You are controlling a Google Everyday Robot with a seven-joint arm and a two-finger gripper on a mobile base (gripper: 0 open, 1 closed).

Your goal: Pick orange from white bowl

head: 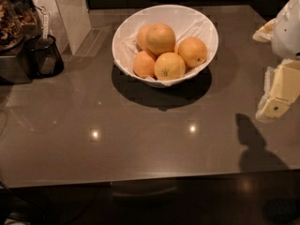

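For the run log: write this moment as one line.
phase: pre-grasp | pincer: right edge, apart from bowl | orange: top of pile in bowl | grasp: not yet

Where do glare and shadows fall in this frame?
Camera view: two glare spots on the glossy countertop; the white bowl casts a dark shadow toward the camera; the end effector, at the right edge, throws its shadow on the countertop.

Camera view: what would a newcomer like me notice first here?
The white bowl heaped with oranges stands out toward the back of the glossy brown countertop, with the largest, paler orange on top. At the right edge, the robot's pale gripper hangs above the counter, apart from the bowl, casting a dark shadow.
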